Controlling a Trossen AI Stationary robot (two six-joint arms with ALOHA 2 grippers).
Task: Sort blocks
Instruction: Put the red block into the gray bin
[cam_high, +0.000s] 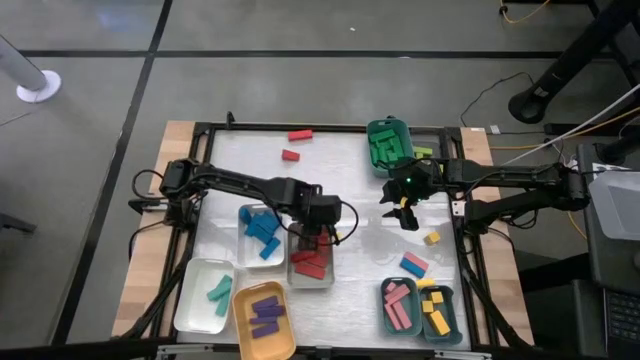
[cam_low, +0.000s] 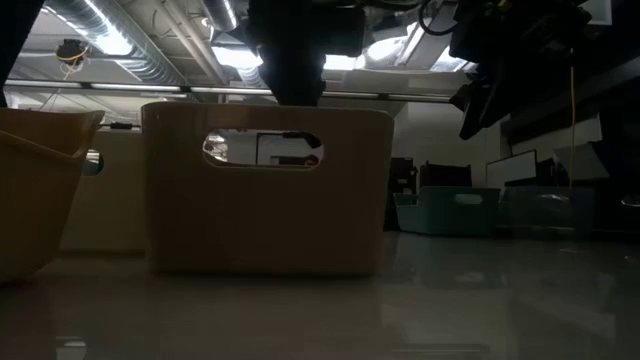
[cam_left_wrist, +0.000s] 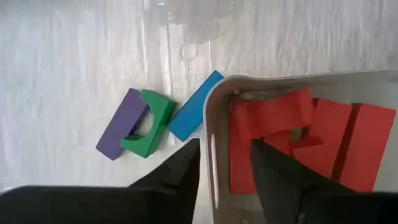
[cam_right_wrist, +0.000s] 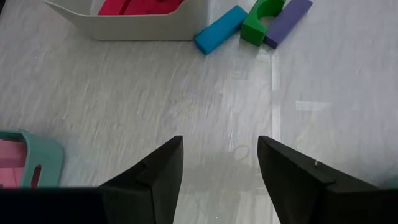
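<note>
My left gripper (cam_high: 314, 236) (cam_left_wrist: 225, 144) hangs open over the far end of the grey tray (cam_high: 310, 268) that holds red blocks (cam_left_wrist: 292, 143). One finger stands outside the tray's end wall (cam_left_wrist: 211, 124) and one above the inside, and nothing is between them. Just outside that wall, a blue block (cam_left_wrist: 196, 106), a green arch block (cam_left_wrist: 149, 124) and a purple block (cam_left_wrist: 118, 134) lie on the table. My right gripper (cam_high: 404, 212) (cam_right_wrist: 219, 142) is open and empty above bare table right of centre. Its wrist view shows the same blue block (cam_right_wrist: 221, 29), green block (cam_right_wrist: 261, 18) and purple block (cam_right_wrist: 287, 22).
Two red blocks (cam_high: 300, 134) lie near the far edge, beside a green tray (cam_high: 388, 145). A yellow block (cam_high: 432, 238) and a pink-and-blue pair (cam_high: 414, 264) lie at the right. Trays hold blue (cam_high: 260, 232), teal (cam_high: 205, 295), purple (cam_high: 265, 318), pink (cam_high: 398, 305) and yellow (cam_high: 437, 312) blocks.
</note>
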